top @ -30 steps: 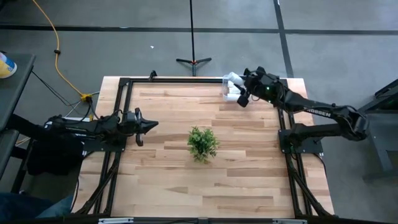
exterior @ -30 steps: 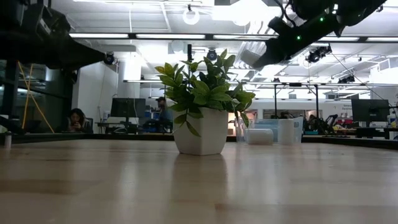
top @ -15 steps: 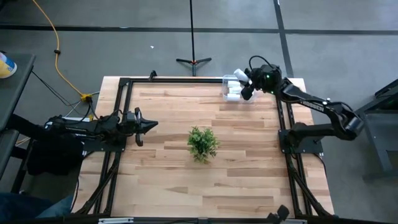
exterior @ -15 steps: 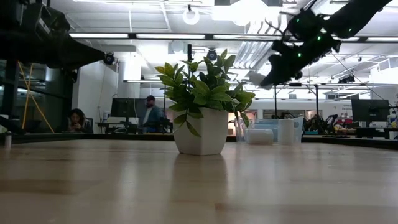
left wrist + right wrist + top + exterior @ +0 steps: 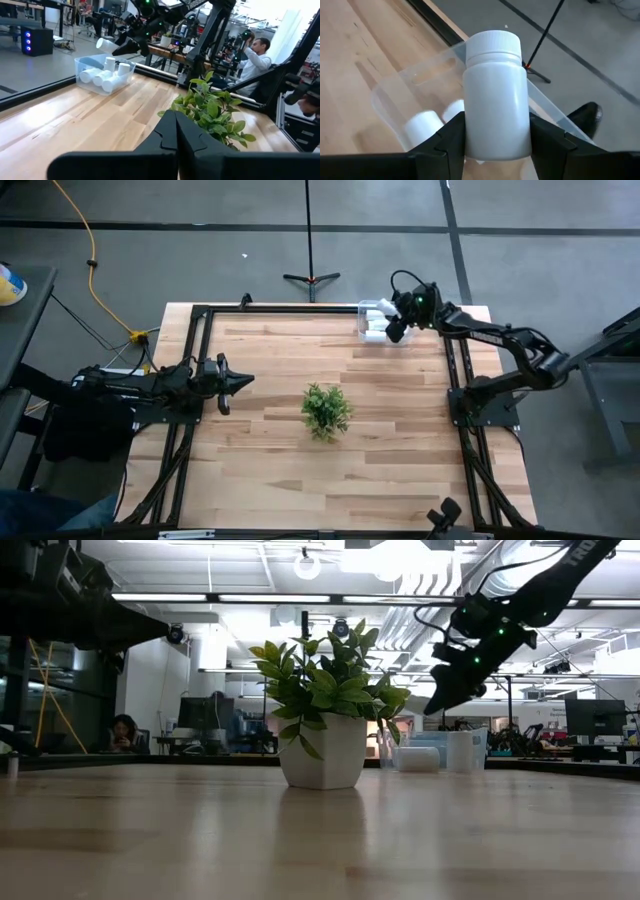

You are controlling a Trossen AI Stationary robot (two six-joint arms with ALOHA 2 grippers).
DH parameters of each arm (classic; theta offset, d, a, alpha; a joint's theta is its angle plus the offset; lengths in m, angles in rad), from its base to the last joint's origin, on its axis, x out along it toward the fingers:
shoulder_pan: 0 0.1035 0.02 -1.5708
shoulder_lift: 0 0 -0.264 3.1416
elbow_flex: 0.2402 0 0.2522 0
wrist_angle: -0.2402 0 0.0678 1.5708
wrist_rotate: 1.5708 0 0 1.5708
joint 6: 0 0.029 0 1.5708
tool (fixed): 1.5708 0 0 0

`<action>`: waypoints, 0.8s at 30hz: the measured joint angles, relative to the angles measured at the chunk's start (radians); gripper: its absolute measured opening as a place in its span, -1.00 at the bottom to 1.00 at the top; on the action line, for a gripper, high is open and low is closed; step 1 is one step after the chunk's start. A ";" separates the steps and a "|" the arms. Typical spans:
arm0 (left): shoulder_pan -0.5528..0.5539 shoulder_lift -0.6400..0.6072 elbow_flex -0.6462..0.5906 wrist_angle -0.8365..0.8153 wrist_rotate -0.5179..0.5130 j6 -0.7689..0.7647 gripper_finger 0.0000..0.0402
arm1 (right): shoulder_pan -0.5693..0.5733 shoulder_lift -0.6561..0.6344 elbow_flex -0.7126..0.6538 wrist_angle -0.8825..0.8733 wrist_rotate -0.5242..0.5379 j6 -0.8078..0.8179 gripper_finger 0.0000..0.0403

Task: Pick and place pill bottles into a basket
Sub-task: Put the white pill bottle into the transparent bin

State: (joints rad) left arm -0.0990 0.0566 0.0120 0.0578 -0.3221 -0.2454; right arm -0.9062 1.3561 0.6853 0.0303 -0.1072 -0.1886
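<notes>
Since the earlier frame, the right hand (image 5: 394, 326) has been lowered over the basket (image 5: 369, 308), pinching a pill bottle (image 5: 495, 95); the left hand (image 5: 240, 380) is pressed together.

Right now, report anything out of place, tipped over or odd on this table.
Nothing looks wrong. Several small white plastic pill bottles lie on their sides inside the clear rectangular plastic basket, jumbled but contained. The right gripper holds another white bottle above it. The green potted plant stands upright mid-table.
</notes>
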 joint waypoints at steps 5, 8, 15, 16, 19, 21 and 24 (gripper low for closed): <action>0.000 0.000 0.000 0.000 0.005 0.001 -0.89 | -0.038 -0.010 0.015 -0.081 0.001 -0.084 -0.18; 0.000 0.000 0.000 0.000 0.005 0.001 -0.85 | -0.059 -0.010 0.045 -0.183 0.026 -0.138 -0.18; 0.000 0.000 0.000 -0.001 0.004 0.004 -0.89 | -0.077 -0.010 0.126 -0.348 0.042 -0.240 -0.18; 0.000 0.000 0.000 -0.001 0.004 0.005 -0.89 | -0.077 -0.010 0.134 -0.361 0.046 -0.258 -0.18; 0.000 0.000 0.000 -0.001 0.005 0.005 -0.89 | -0.077 -0.010 0.144 -0.406 0.045 -0.305 -0.18; 0.000 0.000 -0.001 -0.001 0.005 0.004 -0.88 | -0.077 -0.010 0.144 -0.420 0.049 -0.317 -0.18; 0.000 0.000 -0.001 -0.001 0.005 0.001 -0.83 | -0.078 -0.010 0.144 -0.429 0.051 -0.317 -0.18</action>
State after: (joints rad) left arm -0.0990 0.0566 0.0113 0.0567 -0.3168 -0.2443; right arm -0.9844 1.3464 0.8295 -0.3983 -0.0566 -0.5060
